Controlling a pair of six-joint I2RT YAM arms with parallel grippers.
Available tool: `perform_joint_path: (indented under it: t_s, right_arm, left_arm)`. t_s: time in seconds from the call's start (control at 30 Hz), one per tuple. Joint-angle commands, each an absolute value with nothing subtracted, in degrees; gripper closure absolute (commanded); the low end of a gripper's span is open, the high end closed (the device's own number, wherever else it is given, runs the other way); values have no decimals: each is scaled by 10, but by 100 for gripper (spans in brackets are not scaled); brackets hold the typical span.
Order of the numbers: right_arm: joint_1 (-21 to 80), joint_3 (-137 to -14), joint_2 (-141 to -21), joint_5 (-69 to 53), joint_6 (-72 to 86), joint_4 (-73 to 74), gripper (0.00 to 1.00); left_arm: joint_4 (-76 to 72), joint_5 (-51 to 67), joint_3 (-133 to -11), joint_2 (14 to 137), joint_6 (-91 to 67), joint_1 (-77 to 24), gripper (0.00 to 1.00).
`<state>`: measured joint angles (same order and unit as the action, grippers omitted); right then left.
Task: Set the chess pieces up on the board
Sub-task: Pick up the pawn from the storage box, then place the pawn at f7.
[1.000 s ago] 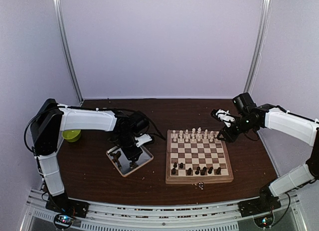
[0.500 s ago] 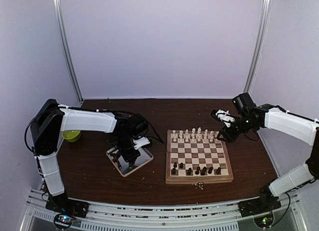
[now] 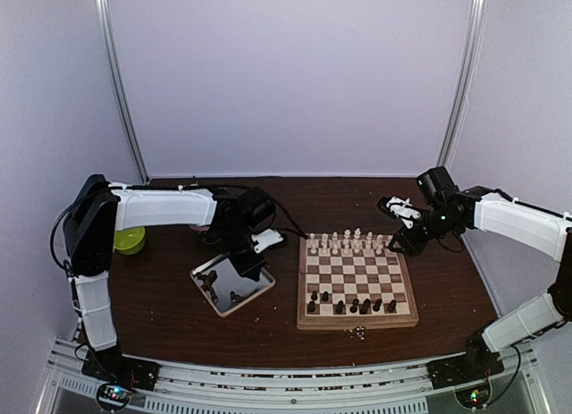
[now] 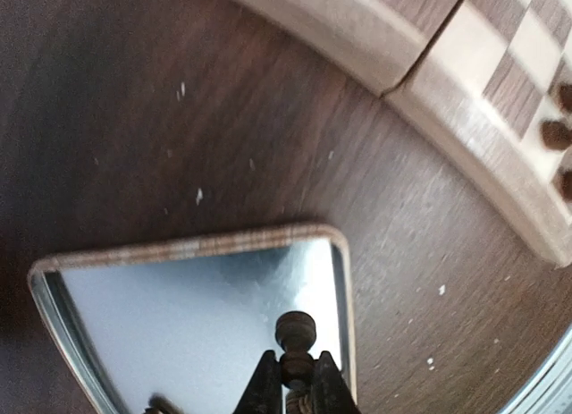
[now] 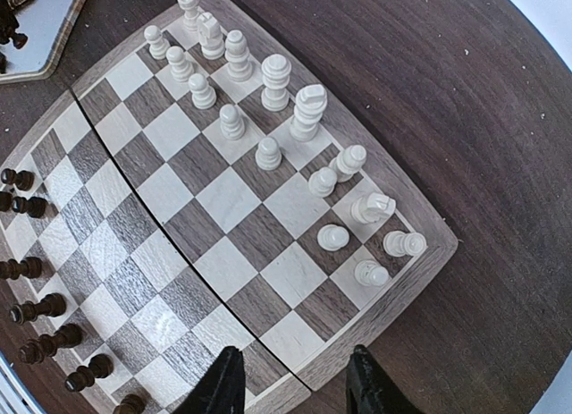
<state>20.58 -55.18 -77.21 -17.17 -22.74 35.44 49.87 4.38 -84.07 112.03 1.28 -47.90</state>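
Left tool [image 4: 297, 371] tight, right tool [image 5: 295, 374] ajar.

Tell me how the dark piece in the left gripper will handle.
The dark piece looks like rigid turned wood, so the left gripper probably won't crush it. Pinched just below its round head, it could pivot. Being slim, it likely tips easily once released.
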Motion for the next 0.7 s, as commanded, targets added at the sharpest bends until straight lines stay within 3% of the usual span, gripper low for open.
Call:
perform_joint_path:
  t_s: [0.0,0.33,0.67]
  right_arm:
    - [203,-561,-772,-177,-233,361,60]
    - [203,-564,-777,-178,-231,362,60]
    - [204,-564,-776,-177,-230,361,60]
  left_arm:
    - [455,109,-889,1110,9,-479,88]
    - [457,138,-1016,1162,58,-541,85]
    - [533,62,-1138,1282,113,-609,85]
